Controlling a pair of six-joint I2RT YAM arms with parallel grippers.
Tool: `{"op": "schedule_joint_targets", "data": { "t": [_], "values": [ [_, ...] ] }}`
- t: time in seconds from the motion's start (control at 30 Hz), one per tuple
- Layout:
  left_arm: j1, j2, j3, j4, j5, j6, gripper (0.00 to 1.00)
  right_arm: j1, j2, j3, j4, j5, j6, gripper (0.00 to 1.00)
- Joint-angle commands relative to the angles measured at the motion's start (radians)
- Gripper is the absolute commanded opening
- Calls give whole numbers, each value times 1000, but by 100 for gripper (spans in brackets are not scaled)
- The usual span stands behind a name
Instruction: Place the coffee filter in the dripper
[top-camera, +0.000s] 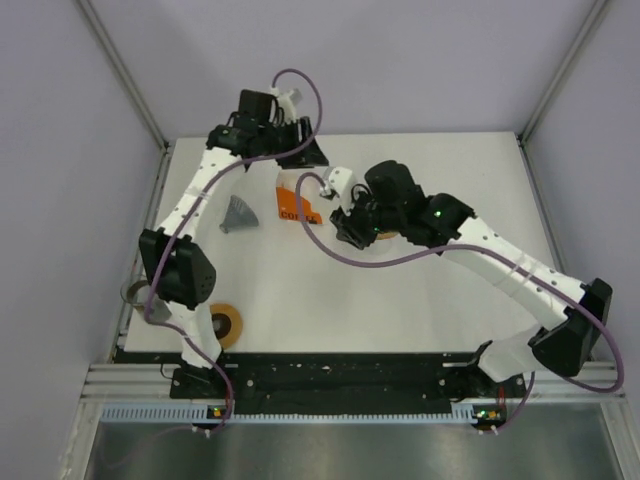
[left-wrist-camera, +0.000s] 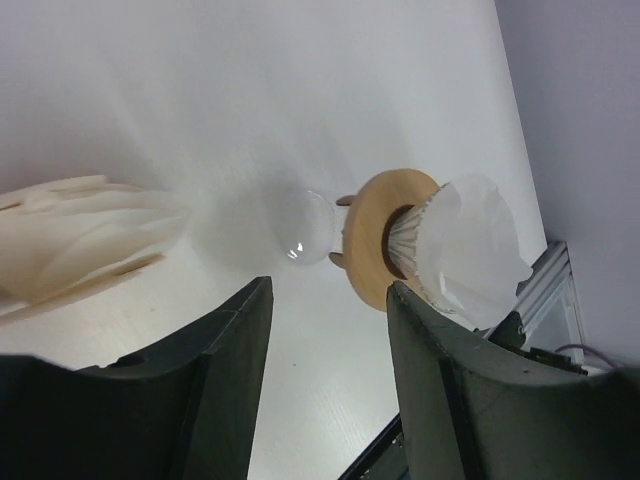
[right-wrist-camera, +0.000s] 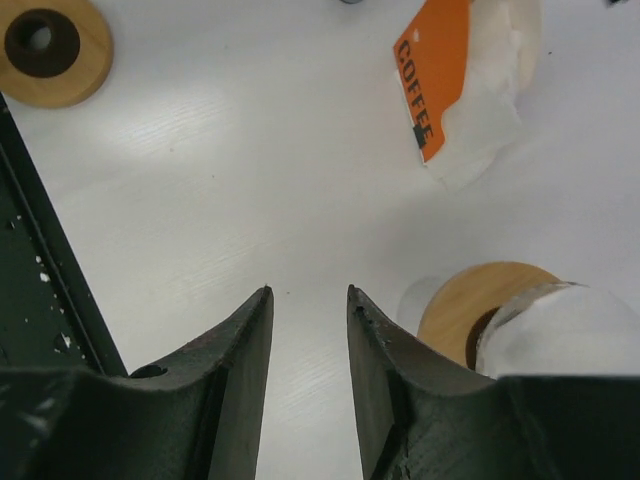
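The dripper has a wooden collar (left-wrist-camera: 372, 250) and a clear glass body (left-wrist-camera: 305, 228). A white paper filter (left-wrist-camera: 468, 250) sits in its opening. In the right wrist view the collar (right-wrist-camera: 465, 305) shows just right of my fingers. In the top view my right arm hides most of it. My left gripper (left-wrist-camera: 330, 283) is open and empty, well back from the dripper, at the far side of the table (top-camera: 305, 150). My right gripper (right-wrist-camera: 309, 290) is open and empty, high over bare table beside the dripper (top-camera: 342, 215).
An orange COFFEE filter pack (right-wrist-camera: 432, 80) (top-camera: 298, 206) with white filters (left-wrist-camera: 80, 240) spilling out lies behind my right gripper. A grey cone (top-camera: 238, 215) stands left of it. A loose wooden ring (top-camera: 226, 325) lies near the left arm's base.
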Motion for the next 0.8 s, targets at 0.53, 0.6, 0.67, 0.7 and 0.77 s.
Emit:
{"op": "schedule_joint_targets", "data": {
  "t": [0.53, 0.6, 0.67, 0.7, 0.77],
  "values": [
    [401, -292, -211, 24, 127, 53, 56, 151, 520, 24, 48, 609, -214, 0],
    [407, -288, -216, 29, 135, 45, 56, 154, 554, 29, 50, 656, -217, 0],
    [408, -282, -216, 32, 141, 40, 57, 153, 572, 24, 62, 695, -228, 0],
    [410, -280, -216, 34, 145, 39, 57, 153, 579, 19, 71, 716, -231, 0],
    [408, -277, -216, 35, 148, 34, 57, 153, 598, 12, 95, 756, -248, 0]
  ]
}}
